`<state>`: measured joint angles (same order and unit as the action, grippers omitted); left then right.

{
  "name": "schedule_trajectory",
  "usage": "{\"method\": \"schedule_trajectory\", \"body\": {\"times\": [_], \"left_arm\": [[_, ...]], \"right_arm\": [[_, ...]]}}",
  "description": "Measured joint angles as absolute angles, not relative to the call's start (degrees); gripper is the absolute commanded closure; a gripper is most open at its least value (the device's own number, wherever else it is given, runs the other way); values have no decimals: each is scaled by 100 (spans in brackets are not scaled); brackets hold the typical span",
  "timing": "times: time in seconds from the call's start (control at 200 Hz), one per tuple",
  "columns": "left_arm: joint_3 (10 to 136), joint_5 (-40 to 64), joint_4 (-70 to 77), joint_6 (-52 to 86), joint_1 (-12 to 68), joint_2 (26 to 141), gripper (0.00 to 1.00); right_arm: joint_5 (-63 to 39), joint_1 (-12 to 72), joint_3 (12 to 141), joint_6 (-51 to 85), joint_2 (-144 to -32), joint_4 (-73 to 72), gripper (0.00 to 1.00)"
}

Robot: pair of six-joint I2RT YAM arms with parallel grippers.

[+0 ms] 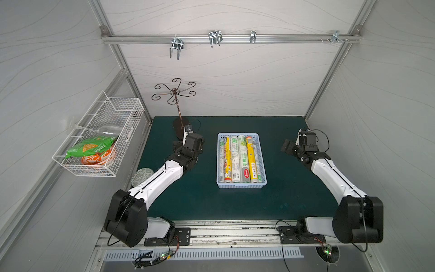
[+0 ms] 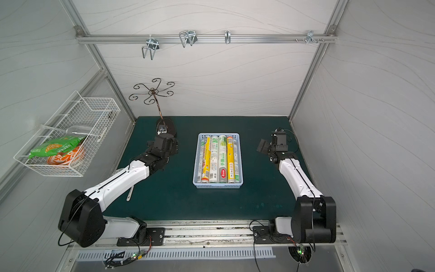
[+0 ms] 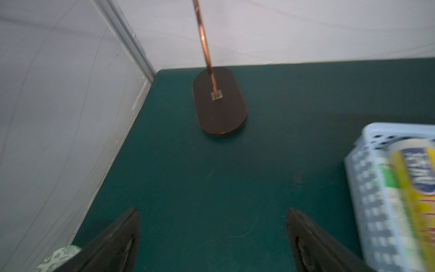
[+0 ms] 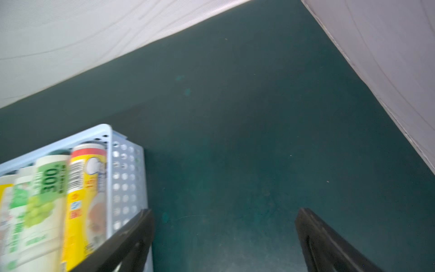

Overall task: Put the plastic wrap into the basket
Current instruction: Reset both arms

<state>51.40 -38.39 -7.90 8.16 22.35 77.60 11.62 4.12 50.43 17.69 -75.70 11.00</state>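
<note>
Presently the green work mat [image 1: 207, 202] carries the whole set-up, with the basket near its centre and one arm on each flank. The left arm [image 1: 160, 176] and the right arm [image 1: 334, 176] both stand well apart from the basket, a posture that leaves the load free of contact and the space above it unobstructed. On the left wall hangs the wire-mesh basket [image 1: 124, 113]; it holds a green bag and an orange-patterned bowl and plays no part in the task.

The light-blue basket [image 1: 241, 186] sits with its long sides running away from the arm bases. The plastic wrap [image 1: 242, 160] lies inside it: yellow and green-printed rolls packed side by side, parallel to the long walls. This is judged to be because the basket is only slightly longer than a roll and accepts them in no other direction. Further rolls show beneath the top row at both edges. No roll shows on the mat in any view, so loading is judged complete.

The left gripper [image 3: 213, 212] has its fingers spread wide over bare mat, pinching nothing, and faces the stand base [image 3: 220, 103]. The right gripper [image 4: 226, 210] is likewise spread and unloaded, apart from the basket's perforated wall. A small patterned disc [image 1: 141, 177] lies at the mat's left edge, partly under the left arm.
</note>
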Motion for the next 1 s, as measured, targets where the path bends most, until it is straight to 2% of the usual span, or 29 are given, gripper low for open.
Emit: {"method": "schedule_trajectory", "body": {"times": [0.185, 0.44, 0.645, 0.805, 1.0], "left_arm": [[3968, -3948, 338, 722, 1643, 7706, 1], [2742, -3496, 1992, 613, 945, 7708, 1], [2379, -2906, 3361, 298, 666, 8149, 1], [2248, -2397, 4466, 228, 395, 8777, 1], [2191, -2034, 4711, 211, 303, 8934, 1]], "right_arm": [[1455, 408, 4482, 1393, -7935, 183, 1], [1372, 255, 3535, 1000, -8167, -1546, 1], [950, 215, 3151, 751, -8667, -2536, 1], [875, 510, 3159, 412, -8868, -2888, 1], [871, 683, 3037, 189, -8871, -3430, 1]]}}
